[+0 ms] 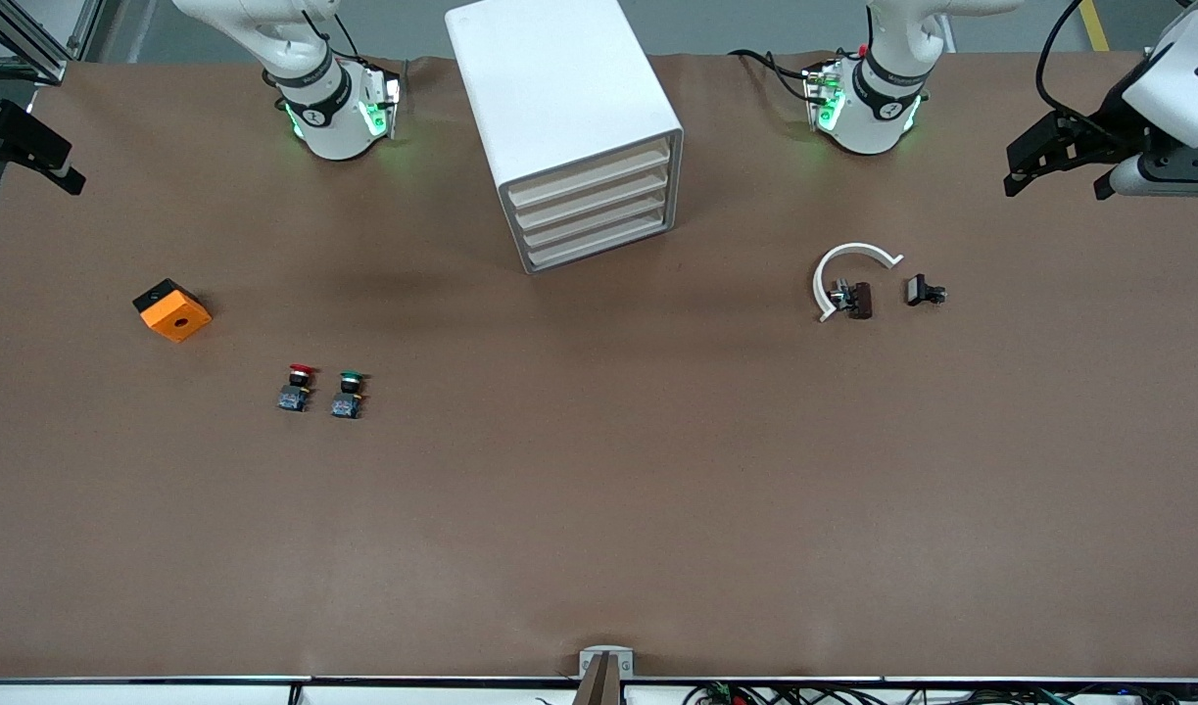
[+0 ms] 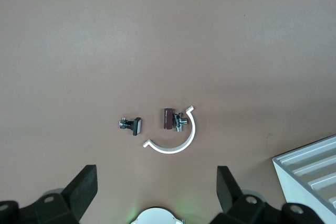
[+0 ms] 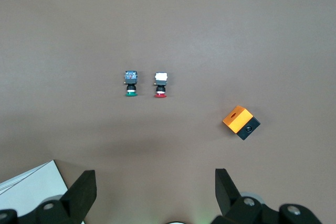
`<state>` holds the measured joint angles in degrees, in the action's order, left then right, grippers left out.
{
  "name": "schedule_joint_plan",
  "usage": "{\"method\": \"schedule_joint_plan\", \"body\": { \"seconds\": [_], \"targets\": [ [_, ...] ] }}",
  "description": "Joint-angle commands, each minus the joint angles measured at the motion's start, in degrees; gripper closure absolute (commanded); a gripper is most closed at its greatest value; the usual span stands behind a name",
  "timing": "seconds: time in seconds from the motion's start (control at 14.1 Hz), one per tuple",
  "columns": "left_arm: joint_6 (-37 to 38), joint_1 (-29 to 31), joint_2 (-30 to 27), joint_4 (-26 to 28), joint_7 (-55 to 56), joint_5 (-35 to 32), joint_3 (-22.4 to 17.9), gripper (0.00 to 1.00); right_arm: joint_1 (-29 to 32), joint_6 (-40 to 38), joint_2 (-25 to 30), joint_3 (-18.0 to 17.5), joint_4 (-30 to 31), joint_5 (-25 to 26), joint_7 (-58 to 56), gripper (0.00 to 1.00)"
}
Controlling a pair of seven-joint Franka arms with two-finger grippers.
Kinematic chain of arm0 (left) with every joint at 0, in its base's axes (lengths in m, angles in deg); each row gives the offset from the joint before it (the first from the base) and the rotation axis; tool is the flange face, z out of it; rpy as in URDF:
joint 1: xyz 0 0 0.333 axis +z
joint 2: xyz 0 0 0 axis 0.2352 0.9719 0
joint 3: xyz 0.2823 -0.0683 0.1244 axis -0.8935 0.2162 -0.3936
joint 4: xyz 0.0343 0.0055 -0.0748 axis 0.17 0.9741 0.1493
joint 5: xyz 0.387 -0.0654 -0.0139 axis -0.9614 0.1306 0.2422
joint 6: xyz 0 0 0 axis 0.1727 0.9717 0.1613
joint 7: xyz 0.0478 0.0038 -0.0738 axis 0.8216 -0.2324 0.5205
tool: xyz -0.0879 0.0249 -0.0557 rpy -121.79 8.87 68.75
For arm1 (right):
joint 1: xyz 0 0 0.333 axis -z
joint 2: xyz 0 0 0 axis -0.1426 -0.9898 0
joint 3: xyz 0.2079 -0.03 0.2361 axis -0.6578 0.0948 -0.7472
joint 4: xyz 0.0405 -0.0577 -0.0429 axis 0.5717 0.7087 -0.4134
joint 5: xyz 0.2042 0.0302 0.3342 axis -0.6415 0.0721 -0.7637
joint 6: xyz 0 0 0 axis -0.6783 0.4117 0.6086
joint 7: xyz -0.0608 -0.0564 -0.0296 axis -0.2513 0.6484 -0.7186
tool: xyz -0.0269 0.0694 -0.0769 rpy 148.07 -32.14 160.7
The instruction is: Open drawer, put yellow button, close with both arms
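The white cabinet (image 1: 569,117) stands between the two arm bases, and its corner also shows as a white cabinet (image 2: 310,174) in the left wrist view. Its top drawer (image 1: 591,174) is shut, flush with the three below. The yellow button is out of view in every frame. My left gripper (image 1: 1049,162) hangs open and empty at the left arm's end of the table; this same left gripper (image 2: 156,177) looks down on the white C-shaped ring and two small dark parts. My right gripper (image 1: 45,157) hangs open and empty at the right arm's end, and this right gripper (image 3: 155,178) holds nothing.
A red-capped button (image 1: 297,386) and a green-capped button (image 1: 348,393) stand side by side, nearer the front camera than the cabinet. An orange and black box (image 1: 172,309) lies toward the right arm's end. A white C-shaped ring (image 1: 846,271) and two small dark parts (image 1: 924,291) lie toward the left arm's end.
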<state>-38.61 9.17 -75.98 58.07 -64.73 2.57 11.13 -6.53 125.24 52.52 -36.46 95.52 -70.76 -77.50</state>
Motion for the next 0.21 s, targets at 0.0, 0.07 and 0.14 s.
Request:
{"method": "schedule_joint_plan", "body": {
  "seconds": [0.0,0.07,0.14],
  "targets": [
    [0.97,0.04,0.19,-1.13,0.59,0.87,-0.12,0.0,-0.79,0.48,1.7,0.02,1.35,1.45,0.43,0.0],
    [0.97,-0.05,0.19,-1.13,0.59,0.87,-0.12,0.0,-0.79,0.66,1.61,0.02,1.35,1.45,0.34,0.0],
    [1.06,0.04,0.19,-1.13,0.59,0.87,-0.12,0.0,-0.79,0.66,1.61,0.02,1.35,1.45,0.25,0.0]
  ]
}}
